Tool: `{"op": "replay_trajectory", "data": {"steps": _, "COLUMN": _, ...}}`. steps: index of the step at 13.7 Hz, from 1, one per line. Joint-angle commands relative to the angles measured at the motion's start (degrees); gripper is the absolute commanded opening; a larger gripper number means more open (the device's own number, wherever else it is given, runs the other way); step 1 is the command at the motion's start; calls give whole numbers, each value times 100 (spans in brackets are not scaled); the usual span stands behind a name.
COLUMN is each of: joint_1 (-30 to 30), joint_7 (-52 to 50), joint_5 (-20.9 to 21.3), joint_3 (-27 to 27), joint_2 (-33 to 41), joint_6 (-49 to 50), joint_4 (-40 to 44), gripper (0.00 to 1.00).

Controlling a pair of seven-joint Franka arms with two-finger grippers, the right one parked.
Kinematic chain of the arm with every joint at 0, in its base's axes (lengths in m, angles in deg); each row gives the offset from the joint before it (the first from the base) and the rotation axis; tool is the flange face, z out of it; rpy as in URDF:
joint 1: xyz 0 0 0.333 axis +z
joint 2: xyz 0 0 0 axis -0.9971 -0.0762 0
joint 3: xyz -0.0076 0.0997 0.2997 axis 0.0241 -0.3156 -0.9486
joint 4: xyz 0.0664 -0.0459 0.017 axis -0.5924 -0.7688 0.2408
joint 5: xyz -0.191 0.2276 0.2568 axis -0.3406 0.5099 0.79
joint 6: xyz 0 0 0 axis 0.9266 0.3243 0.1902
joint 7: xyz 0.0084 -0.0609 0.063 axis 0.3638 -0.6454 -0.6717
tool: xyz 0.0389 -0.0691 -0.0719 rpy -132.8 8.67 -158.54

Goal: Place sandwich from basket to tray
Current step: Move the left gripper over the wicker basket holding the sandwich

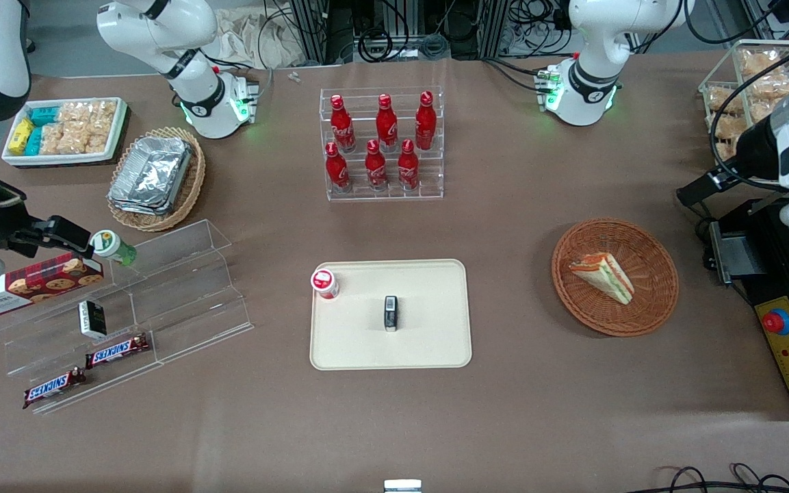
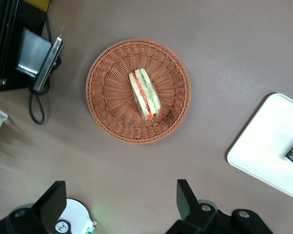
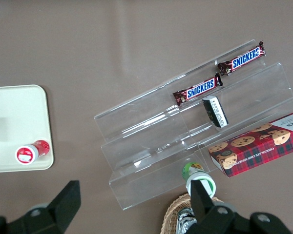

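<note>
Now sandwich [image 2: 145, 94] in basket [image 2: 107, 107], gripper [image 2: 118, 202] open above

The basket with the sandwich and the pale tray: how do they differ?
The basket is round, reddish-brown woven wicker; the tray is a flat, smooth cream rectangle with rounded corners. The basket holds the sandwich; the tray holds a small red-capped bottle and a small dark packet. Both are shallow and sit on the brown table. The open gripper hovers above the table beside the basket.

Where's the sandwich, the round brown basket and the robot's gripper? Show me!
sandwich [image 1: 603, 276], front view, on its white bread face.
basket [image 1: 654, 263], front view, on the bare woven wall.
gripper [image 2: 122, 202], left wrist view, midway between its open fingertips, above the table.
</note>
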Motion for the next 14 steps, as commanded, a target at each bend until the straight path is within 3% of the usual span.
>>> {"op": "replay_trajectory", "data": {"steps": 1, "joint_1": 19, "joint_7": -835, "joint_5": -49, "joint_3": 22, "joint_2": 135, "joint_6": -186, "joint_4": -334, "gripper": 100}}
{"op": "replay_trajectory", "data": {"steps": 4, "joint_1": 19, "joint_7": -1847, "joint_5": -128, "joint_3": 22, "joint_2": 214, "joint_6": -599, "joint_4": -650, "gripper": 100}}
{"op": "replay_trajectory", "data": {"steps": 9, "joint_1": 36, "joint_7": -1902, "joint_5": -164, "joint_3": 4, "joint_2": 828, "joint_6": -1565, "joint_4": -2107, "gripper": 100}}
{"op": "replay_trajectory", "data": {"steps": 14, "joint_1": 63, "joint_7": -2112, "joint_5": -181, "joint_3": 4, "joint_2": 707, "joint_6": -2505, "joint_4": -2803, "gripper": 100}}
